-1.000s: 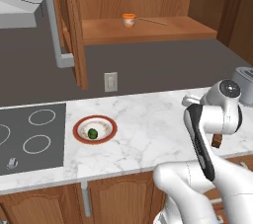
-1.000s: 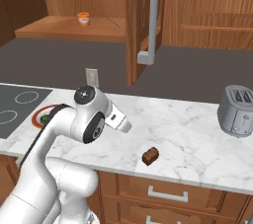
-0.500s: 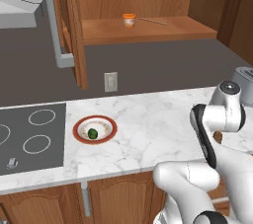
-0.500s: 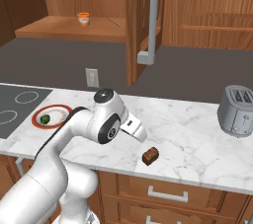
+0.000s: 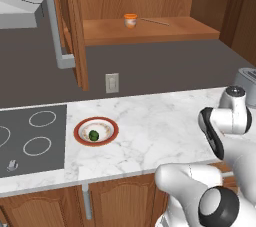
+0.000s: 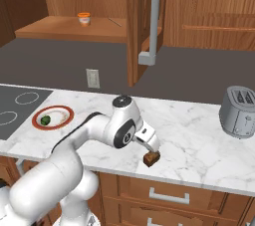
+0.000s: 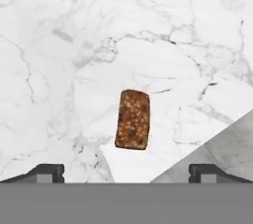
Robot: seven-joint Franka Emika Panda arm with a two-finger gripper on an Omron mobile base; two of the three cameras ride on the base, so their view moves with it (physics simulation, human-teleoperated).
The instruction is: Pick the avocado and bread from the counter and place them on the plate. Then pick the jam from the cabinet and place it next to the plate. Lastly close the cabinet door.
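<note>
The bread (image 7: 133,119), a brown blocky chunk, lies on the white marble counter (image 7: 64,60), straight ahead between my two spread fingertips (image 7: 47,171). From the right base view my gripper (image 6: 151,146) hangs open just above the bread (image 6: 151,158), near the counter's front edge. The avocado (image 5: 93,134) rests on the red-rimmed plate (image 5: 111,130) beside the stovetop, and it shows again (image 6: 46,120) on the plate (image 6: 63,114). The orange jam (image 5: 130,20) stands on the cabinet shelf (image 5: 165,29). The cabinet door (image 5: 75,26) stands open.
A dark stovetop (image 5: 25,141) lies left of the plate. A silver toaster (image 6: 240,112) sits at the counter's right end. The open door's grey handle (image 6: 152,16) juts out above the counter. A wall outlet (image 5: 112,82) is behind the plate.
The arm has swung right, away from the plate, and brought the open gripper down over the bread. The avocado stays on the plate.
</note>
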